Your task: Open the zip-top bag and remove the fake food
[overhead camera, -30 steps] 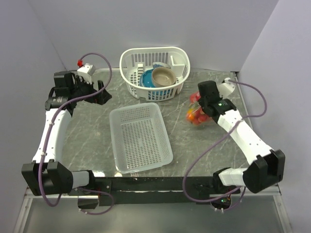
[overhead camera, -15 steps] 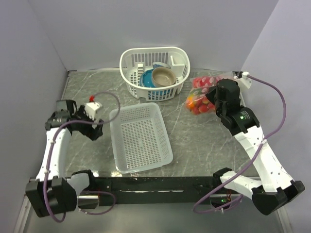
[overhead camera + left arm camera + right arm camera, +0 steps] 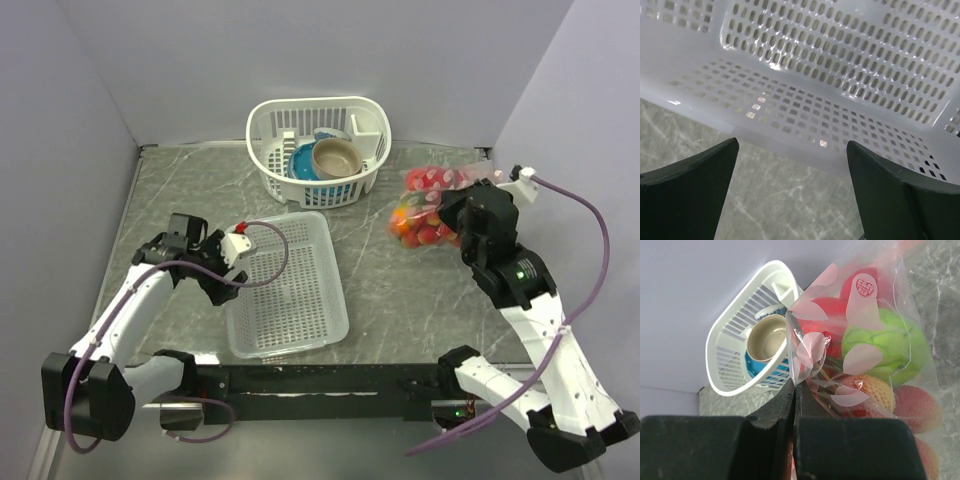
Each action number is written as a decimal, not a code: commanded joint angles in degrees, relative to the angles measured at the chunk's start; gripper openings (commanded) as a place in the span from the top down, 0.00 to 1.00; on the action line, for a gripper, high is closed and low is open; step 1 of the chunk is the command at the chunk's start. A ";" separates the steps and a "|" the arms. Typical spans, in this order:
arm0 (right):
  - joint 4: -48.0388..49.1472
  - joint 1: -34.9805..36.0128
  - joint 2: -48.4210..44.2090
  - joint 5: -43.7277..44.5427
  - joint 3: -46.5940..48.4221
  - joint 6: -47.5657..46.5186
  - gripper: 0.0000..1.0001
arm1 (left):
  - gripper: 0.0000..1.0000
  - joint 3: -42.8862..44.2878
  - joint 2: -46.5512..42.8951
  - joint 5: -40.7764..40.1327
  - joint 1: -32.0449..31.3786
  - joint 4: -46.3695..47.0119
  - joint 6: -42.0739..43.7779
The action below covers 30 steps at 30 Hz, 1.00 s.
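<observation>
A mesh tray sits mid-table; at the far edge, a basket holds a tan bowl and a blue bowl.

No legible text; round emblem on zip-top bag unreadable

Ahead of the left hand, the mesh basket runs off the wrist picture on three sides, and both fingers are cut off at the bottom edge. The zip-top bag disappears between the right hand's closed fingers; whether that edge is the zip cannot be told. Beyond those fingers, the fake food stops short of the right edge.
</observation>
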 commanded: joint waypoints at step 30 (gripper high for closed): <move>4.53 0.20 -0.79 -0.05 1.45 -1.81 0.94 | 0.01 1.12 -0.97 8.21 0.44 4.41 6.20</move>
